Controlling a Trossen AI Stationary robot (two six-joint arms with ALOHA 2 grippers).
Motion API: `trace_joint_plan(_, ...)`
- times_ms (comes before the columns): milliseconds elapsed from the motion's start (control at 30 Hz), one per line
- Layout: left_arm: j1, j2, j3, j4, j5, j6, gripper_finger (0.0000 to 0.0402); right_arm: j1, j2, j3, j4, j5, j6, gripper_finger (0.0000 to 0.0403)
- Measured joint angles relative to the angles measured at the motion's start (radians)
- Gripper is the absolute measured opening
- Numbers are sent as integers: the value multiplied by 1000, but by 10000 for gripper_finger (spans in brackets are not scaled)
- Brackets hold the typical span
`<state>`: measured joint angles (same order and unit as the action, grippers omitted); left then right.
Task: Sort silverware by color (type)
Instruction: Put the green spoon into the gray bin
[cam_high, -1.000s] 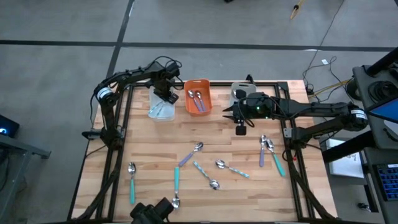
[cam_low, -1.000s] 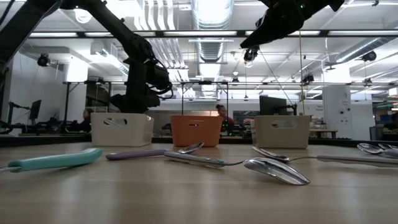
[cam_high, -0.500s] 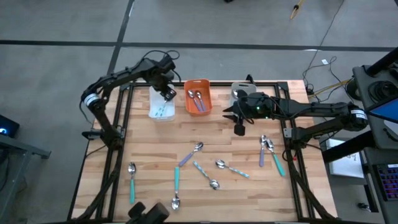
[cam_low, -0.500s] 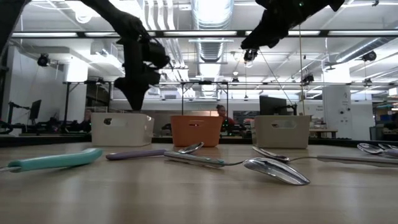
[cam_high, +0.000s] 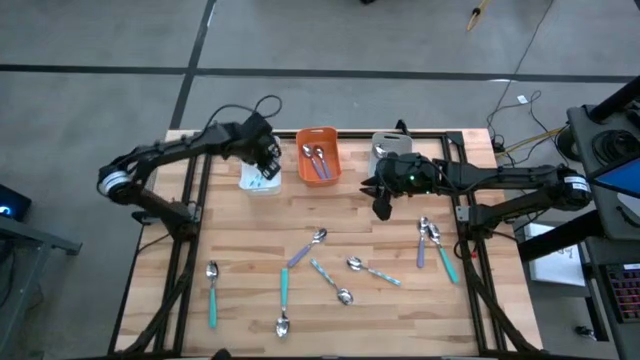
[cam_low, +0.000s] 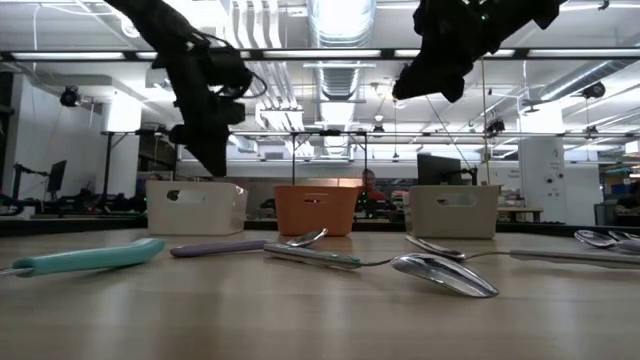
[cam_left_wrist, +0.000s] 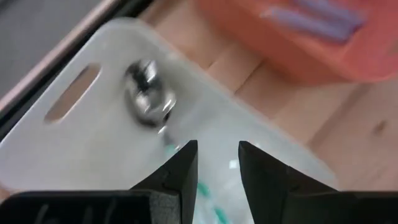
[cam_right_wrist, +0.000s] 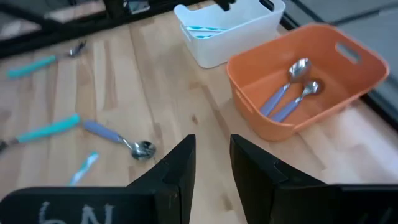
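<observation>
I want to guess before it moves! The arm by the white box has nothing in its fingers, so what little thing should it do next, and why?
Probably swing away from the white bin toward a teal spoon lying on the table. The left gripper is open and empty above the bin, which already holds teal-handled spoons, while several spoons are not yet sorted. The right gripper hangs open near the orange bin.

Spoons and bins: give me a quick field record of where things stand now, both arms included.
white bin: holds teal-handled spoons
orange bin: holds two purple spoons
grey bin: partly hidden under the right arm, a spoon visible inside
loose spoons on table: about seven, mixed teal, purple and pale blue
nearest purple spoon: mid-table, unsorted
left gripper: above the white bin, jaws open, empty
right gripper: above the table in front of the grey bin, jaws open, empty
</observation>
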<state>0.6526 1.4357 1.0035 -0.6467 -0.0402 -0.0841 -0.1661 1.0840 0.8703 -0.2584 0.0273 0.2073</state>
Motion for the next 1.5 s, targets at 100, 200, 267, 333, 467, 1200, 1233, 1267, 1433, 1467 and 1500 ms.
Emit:
trace_joint_plan(100,-44,-84,-90,155,0,5,98,0,0,16,3,2,97,86)
trace_joint_plan(200,-79,-167,-175,341,0,56,98,0,0,36,6,2,182,82)
trace_joint_plan(267,-99,-220,-232,456,0,106,98,0,10,55,6,2,230,82)
trace_joint_plan(333,-117,-269,-282,541,3,151,98,0,27,77,1,1,273,82)
trace_joint_plan(467,-134,-360,-363,651,6,229,98,0,84,155,-76,-1,292,82)
trace_joint_plan(1200,-134,-521,-467,668,6,282,98,-64,554,663,-983,-236,384,82)
trace_joint_plan(1233,-134,-521,-467,666,6,282,98,-59,564,663,-993,-242,396,82)
trace_joint_plan(1267,-134,-521,-467,666,6,282,98,-53,574,662,-1000,-244,407,82)
trace_joint_plan(1433,-134,-521,-467,658,6,282,98,-12,604,662,-1001,-245,474,82)
trace_joint_plan(1467,-134,-521,-467,657,6,282,98,0,609,662,-1001,-245,486,82)
trace_joint_plan(1500,-134,-521,-467,657,6,282,98,14,612,662,-1001,-245,495,82)
